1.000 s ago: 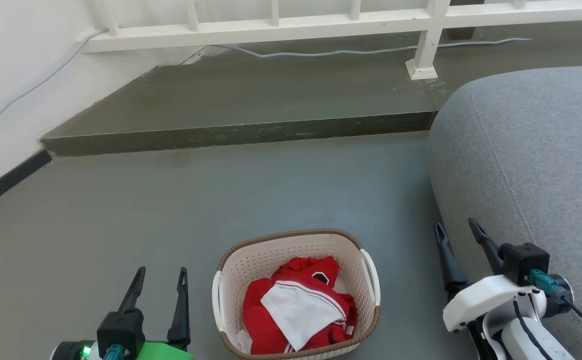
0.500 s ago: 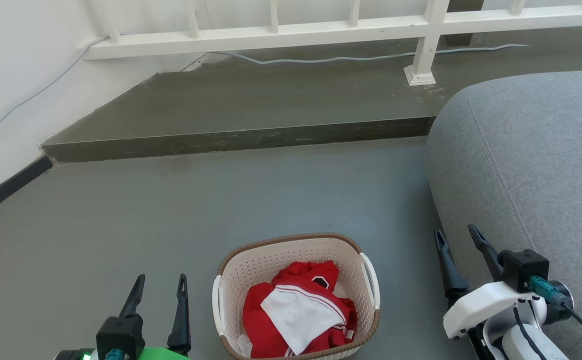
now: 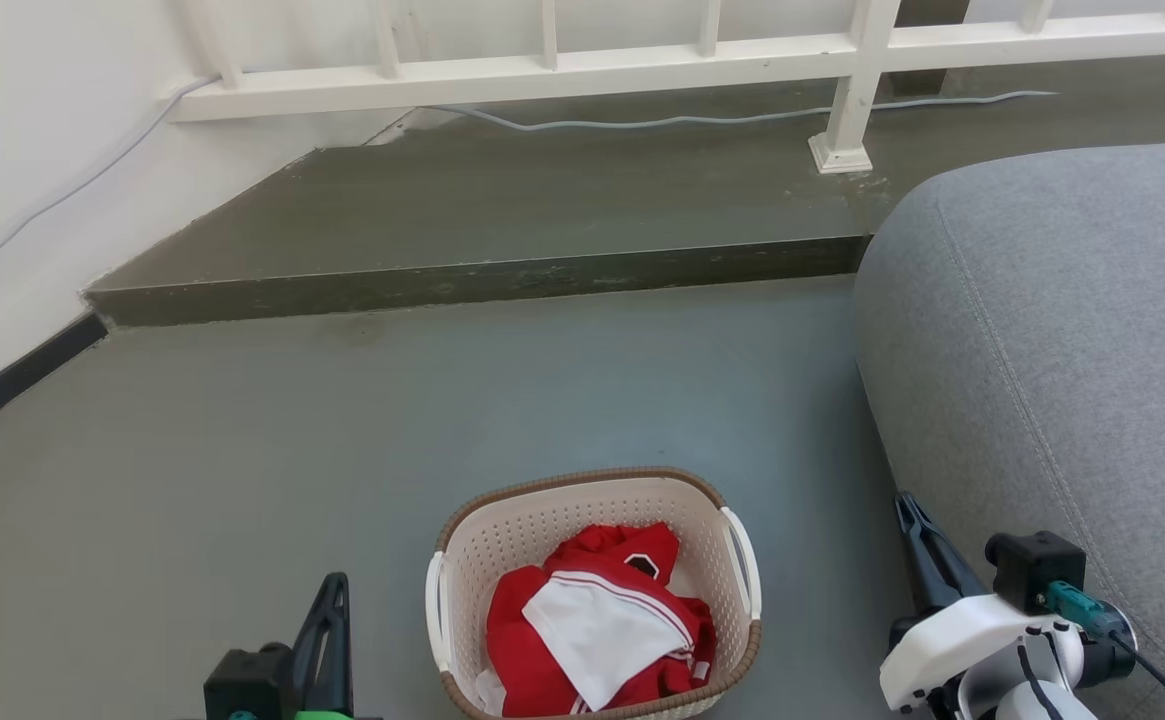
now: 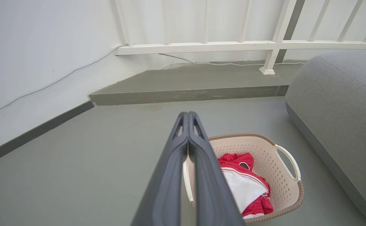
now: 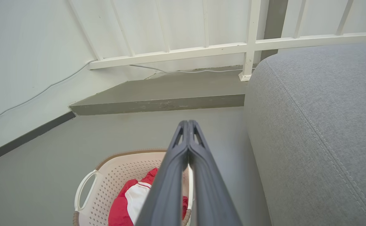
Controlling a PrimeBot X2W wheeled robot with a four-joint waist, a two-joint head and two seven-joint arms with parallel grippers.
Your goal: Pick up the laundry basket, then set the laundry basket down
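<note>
Left end effector (image 4: 188, 115), right end effector (image 5: 188, 123) newly pinched; laundry basket (image 3: 532, 522) upright, broadside.

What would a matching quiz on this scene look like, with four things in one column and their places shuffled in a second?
Things:
1. laundry basket
2. red and white clothing
3. grey sofa
4. white railing

Places:
A. standing on the raised step at the back
B. on the floor, left of the sofa
C. right of the basket, at the head view's edge
D. lying inside the basket

Pairs: 1-B, 2-D, 3-C, 4-A
</note>
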